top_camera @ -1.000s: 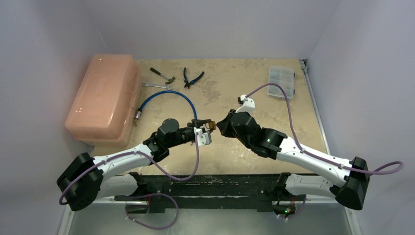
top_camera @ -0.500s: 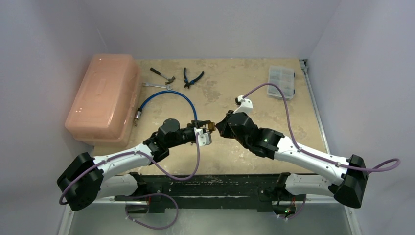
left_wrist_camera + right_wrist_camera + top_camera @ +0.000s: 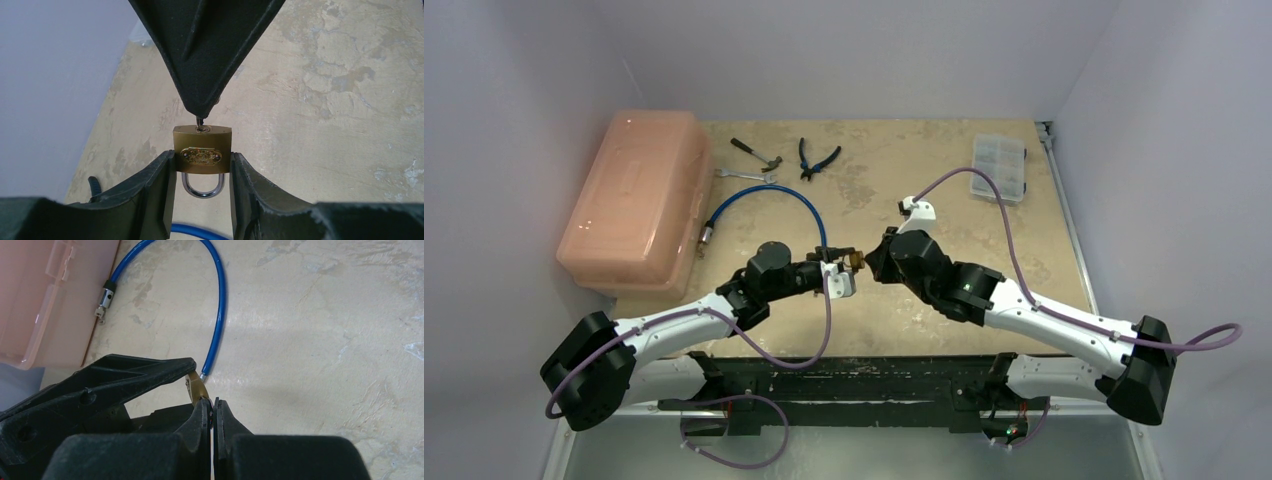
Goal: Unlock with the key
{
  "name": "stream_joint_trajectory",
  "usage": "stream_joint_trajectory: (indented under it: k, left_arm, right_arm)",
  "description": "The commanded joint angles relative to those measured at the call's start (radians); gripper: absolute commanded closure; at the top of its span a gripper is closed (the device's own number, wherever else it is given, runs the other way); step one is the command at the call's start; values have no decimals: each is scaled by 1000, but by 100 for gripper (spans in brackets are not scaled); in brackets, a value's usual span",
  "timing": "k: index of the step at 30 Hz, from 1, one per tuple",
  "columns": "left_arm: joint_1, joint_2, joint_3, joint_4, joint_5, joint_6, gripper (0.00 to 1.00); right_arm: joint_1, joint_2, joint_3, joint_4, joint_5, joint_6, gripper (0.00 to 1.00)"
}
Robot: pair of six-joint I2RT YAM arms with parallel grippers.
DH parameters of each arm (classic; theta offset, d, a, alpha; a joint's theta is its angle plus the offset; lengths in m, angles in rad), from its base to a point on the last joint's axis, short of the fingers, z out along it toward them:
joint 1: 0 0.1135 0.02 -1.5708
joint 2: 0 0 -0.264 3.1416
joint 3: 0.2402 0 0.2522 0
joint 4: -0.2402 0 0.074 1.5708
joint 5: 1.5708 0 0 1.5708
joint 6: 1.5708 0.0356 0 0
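Top view: 2 arms reach inward from the frame's lower corners, tips meeting at center. The left gripper (image 3: 849, 258) clamps the padlock (image 3: 202, 149); the right gripper (image 3: 870, 263) pinches the key (image 3: 200, 121).

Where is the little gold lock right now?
In the left wrist view the padlock sits mid-frame between the fingers of the left gripper, the key stuck in its top.

The tiny silvery metal key (image 3: 200, 121) is hiding almost wholly inside the pinched black fingers of the right gripper (image 3: 200, 114); only a sliver of shank is showing just past their tips. The blue cable (image 3: 195, 231) is running off the bottom edge, below the left gripper (image 3: 202, 170). In the right wrist view, that gripper's near finger (image 3: 140, 372) is covering most of the small brass padlock (image 3: 198, 388).
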Motion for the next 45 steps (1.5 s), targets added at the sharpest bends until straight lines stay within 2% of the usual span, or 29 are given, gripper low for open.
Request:
stream_joint_trajectory:
  k: [1,5,9,13,20,27,45]
  left_arm:
    - [-19,-6,51,88,127,-10,100]
    - [-19,-11,41,106,115,-9,100]
    - [-23,-15,36,111,102,-3,100]
    - [-33,-19,33,106,95,14,100]
    - [-35,-25,31,104,94,20,100]
    - [-37,-31,30,103,129,20,100]
    - [-36,-62,10,122,218,28,100]
  right_arm:
    - [18,-21,-7,139,-96,6,100]
    - [18,-13,4,94,-61,125,100]
    - [16,31,66,-31,-35,268,100]
    - [15,65,122,-109,-62,347,100]
    - [15,32,102,-68,-55,314,100]
    - [14,12,66,16,-91,185,100]
    - [13,42,81,73,-175,151,100]
